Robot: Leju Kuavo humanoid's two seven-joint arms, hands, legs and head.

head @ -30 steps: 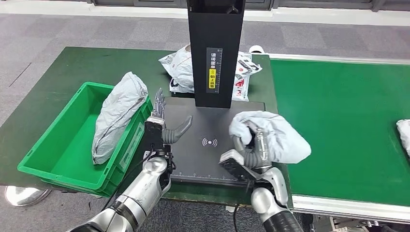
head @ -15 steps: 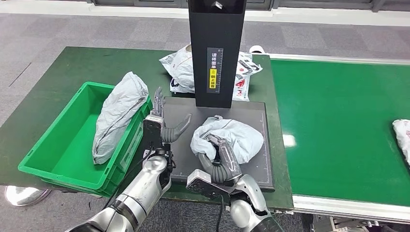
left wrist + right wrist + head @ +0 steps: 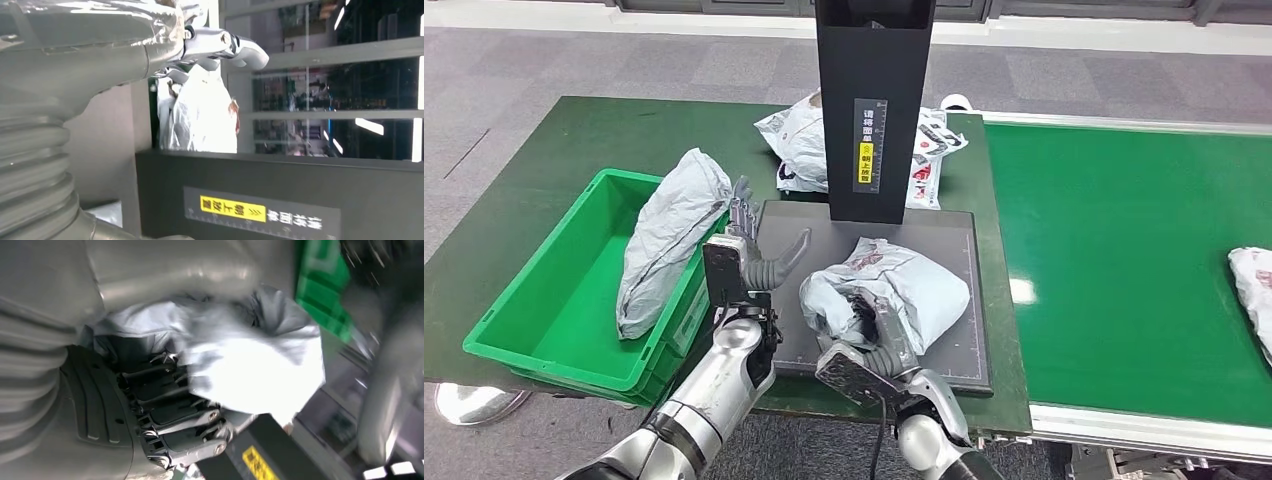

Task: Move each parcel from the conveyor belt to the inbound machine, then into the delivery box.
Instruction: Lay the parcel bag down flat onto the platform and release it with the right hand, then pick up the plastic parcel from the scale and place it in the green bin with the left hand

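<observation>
A dark green table (image 3: 554,150) carries the black inbound machine (image 3: 944,350), with the green conveyor belt (image 3: 1124,260) alongside. The right hand (image 3: 874,335) grips a grey parcel (image 3: 894,285) lying on the machine's plate (the blurred right wrist view seems to show fingers curled into the wrapping). The left hand (image 3: 749,250) hovers empty, fingers spread, beside the green delivery box (image 3: 544,300), which holds another grey parcel (image 3: 664,235).
</observation>
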